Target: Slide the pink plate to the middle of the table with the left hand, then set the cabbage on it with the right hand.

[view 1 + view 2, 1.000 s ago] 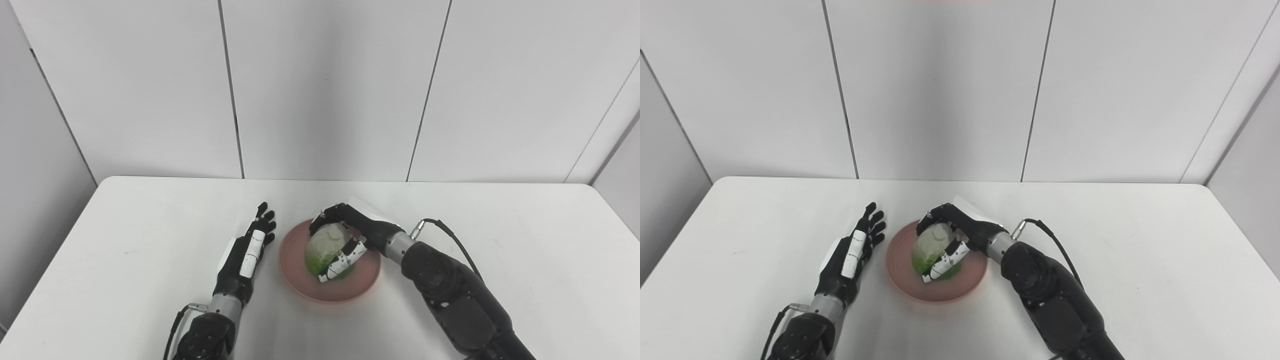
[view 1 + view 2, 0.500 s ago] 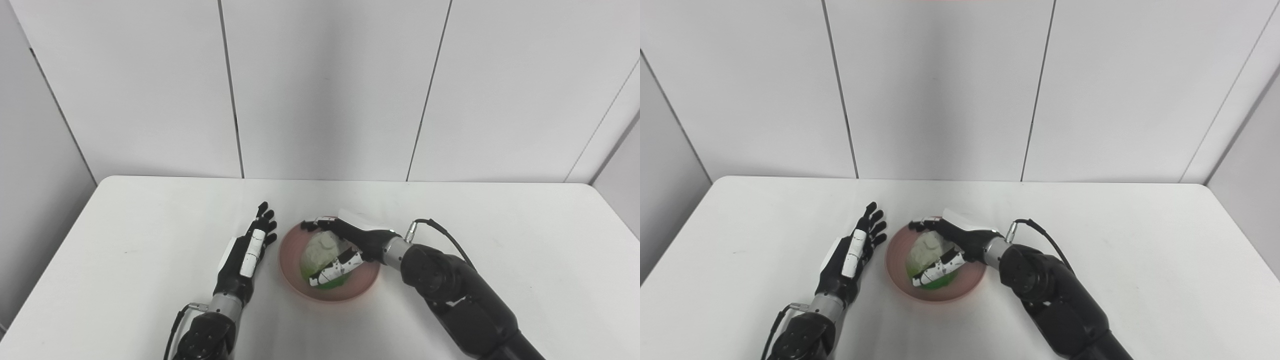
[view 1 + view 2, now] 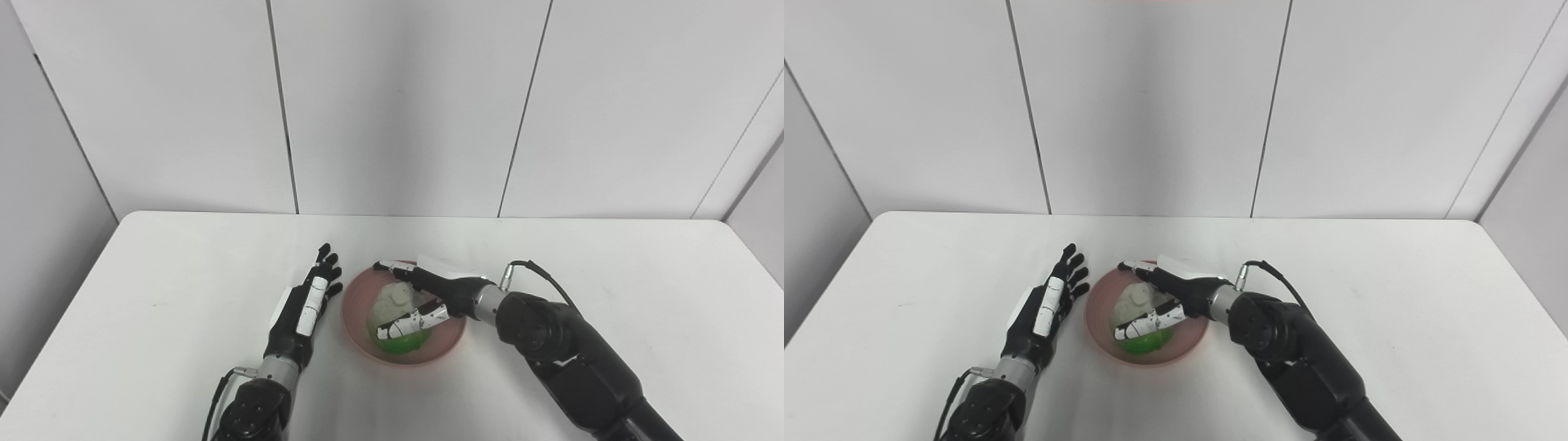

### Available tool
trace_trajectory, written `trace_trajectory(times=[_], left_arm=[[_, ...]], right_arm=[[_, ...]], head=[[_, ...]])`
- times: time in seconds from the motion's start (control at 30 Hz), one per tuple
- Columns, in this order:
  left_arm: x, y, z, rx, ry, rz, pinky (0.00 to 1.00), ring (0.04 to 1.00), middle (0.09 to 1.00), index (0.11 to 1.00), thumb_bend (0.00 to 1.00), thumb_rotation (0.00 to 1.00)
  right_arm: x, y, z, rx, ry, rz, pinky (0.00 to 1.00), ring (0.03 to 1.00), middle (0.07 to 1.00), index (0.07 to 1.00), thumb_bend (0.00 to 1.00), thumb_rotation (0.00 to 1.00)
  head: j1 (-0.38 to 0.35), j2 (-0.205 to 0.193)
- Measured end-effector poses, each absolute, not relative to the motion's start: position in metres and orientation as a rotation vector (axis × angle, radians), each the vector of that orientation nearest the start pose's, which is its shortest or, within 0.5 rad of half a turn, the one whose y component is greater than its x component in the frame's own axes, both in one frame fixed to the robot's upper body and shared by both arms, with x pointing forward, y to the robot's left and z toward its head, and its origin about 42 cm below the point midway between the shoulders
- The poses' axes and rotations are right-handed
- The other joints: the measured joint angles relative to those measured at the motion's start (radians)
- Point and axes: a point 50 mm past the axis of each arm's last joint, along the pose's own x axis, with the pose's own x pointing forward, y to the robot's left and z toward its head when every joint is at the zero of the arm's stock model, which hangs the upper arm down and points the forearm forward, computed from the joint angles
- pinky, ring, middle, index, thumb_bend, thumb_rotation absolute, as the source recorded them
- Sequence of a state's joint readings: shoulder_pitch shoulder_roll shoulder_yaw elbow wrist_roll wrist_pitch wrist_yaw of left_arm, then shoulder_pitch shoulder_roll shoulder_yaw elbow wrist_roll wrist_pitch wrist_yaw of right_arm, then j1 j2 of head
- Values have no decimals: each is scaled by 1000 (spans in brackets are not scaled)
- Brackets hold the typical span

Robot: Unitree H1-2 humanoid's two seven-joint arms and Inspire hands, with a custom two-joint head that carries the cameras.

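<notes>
Left eye view shows the pink plate point(image 3: 358, 306) resting near the middle of the white surface point(image 3: 612, 269), with the cabbage point(image 3: 395, 312) lying in it, pale on its far part and bright green on its near side. The right hand point(image 3: 429, 294) reaches over the plate from the right, its fingers point(image 3: 404, 324) spread apart around the cabbage, one along the near side and others past the far side; whether they touch it I cannot tell, but the grip looks released. The left hand point(image 3: 306, 300) lies flat and empty just left of the plate, fingers extended toward the far wall point(image 3: 392, 104).
</notes>
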State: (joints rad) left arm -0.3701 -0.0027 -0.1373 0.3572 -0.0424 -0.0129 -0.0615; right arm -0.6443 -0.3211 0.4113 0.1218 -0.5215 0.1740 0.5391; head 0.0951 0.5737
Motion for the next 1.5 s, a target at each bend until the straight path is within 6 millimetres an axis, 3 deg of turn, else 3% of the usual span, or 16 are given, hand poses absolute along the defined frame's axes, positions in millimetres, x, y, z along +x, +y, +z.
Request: trace_trajectory(times=[0.23,0.4,0.5,0.6,0.77,0.87,1.1,1.27,1.5], left_arm=[[392,138,117,19,-4,-285,932,964,977,977,850,1000],[392,138,116,20,-3,-288,981,980,986,980,911,1000],[391,138,116,16,-2,-305,996,986,993,988,910,1000],[391,138,115,18,-1,-310,988,979,985,985,886,1000],[388,142,115,44,-9,-297,970,960,974,980,889,1000],[387,145,114,46,-13,-284,953,949,968,980,861,1000],[385,144,113,36,-18,-271,950,947,964,977,843,1000],[384,143,112,14,-31,-247,963,965,980,992,828,1000],[377,146,111,6,-36,-228,958,976,981,992,802,1000]], right_arm=[[438,-177,270,-996,-246,583,843,940,971,991,907,738],[438,-197,290,-886,-321,452,893,980,1000,1000,889,970],[433,-210,296,-784,-348,385,922,996,1000,1000,885,996],[426,-225,280,-651,-303,331,964,1000,1000,1000,823,1000],[407,-244,221,-456,-169,264,948,1000,1000,1000,826,1000],[400,-250,198,-416,-144,204,965,1000,1000,1000,834,1000],[397,-245,185,-330,-234,110,986,1000,1000,1000,794,1000],[390,-246,167,-301,-200,93,997,994,1000,1000,691,1000],[379,-249,152,-212,-159,89,1000,1000,1000,1000,641,1000]], head=[[-12,-12],[-14,-31],[-14,-40],[-11,-46],[-14,-60],[-14,-67],[-12,-83],[-5,-89],[2,-97]])
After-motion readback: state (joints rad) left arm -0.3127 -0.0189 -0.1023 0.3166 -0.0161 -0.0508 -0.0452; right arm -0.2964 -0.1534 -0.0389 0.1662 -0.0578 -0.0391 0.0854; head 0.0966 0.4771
